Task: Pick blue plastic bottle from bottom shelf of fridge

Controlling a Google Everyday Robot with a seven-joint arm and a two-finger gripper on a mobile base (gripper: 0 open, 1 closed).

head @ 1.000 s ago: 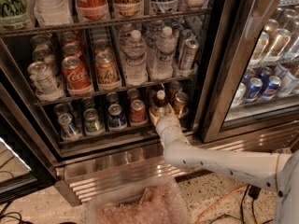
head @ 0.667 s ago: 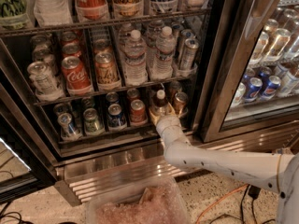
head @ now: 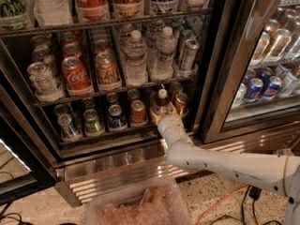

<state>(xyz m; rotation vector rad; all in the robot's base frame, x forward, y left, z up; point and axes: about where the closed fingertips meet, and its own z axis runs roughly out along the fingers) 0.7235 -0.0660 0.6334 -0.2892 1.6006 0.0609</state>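
Camera view: our pale gripper (head: 164,113), low against the slim white-capped blue plastic bottle (head: 162,100), may drop it when pulling out, since we cannot tell its hold.

arm (head: 225,165): white, tubular — thin yellow band | end effector (head: 162,117): pale, at bottom shelf (head: 112,134)

A small, slim plastic bottle (head: 162,103) with a white screw cap stands upright towards the right end of the dark wire bottom shelf (head: 105,136) of the tall, dark-framed drinks fridge (head: 216,74). The gripper (head: 163,116) is right at the bottle's lower front.
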